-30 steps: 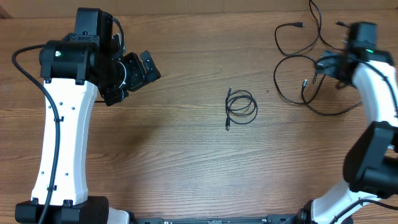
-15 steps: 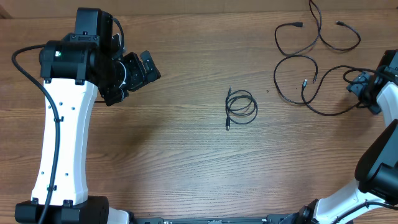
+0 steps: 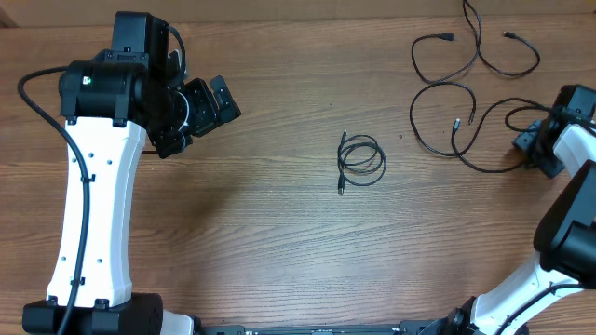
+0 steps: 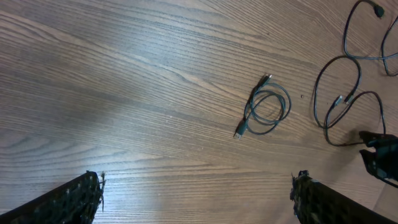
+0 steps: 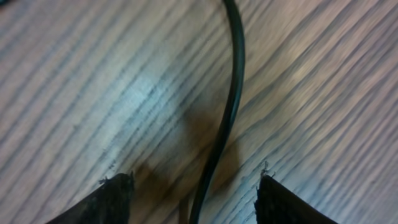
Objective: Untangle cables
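White arms, black joints

The left arm (image 3: 93,200) has a white shell, black joint housings, a small green light (image 3: 90,79) and a thick black cable (image 3: 54,121). The right arm (image 3: 570,154) looks alike. The left gripper (image 4: 198,199) has black, rough-edged fingers (image 4: 71,199).

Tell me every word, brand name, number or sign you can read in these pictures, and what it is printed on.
None: no text can be read in any view.
The left arm shows only a small green light, no lettering.
The right arm, the table, the coiled cable and the loose cables carry no visible print.
The right wrist view is too blurred to show any marking.
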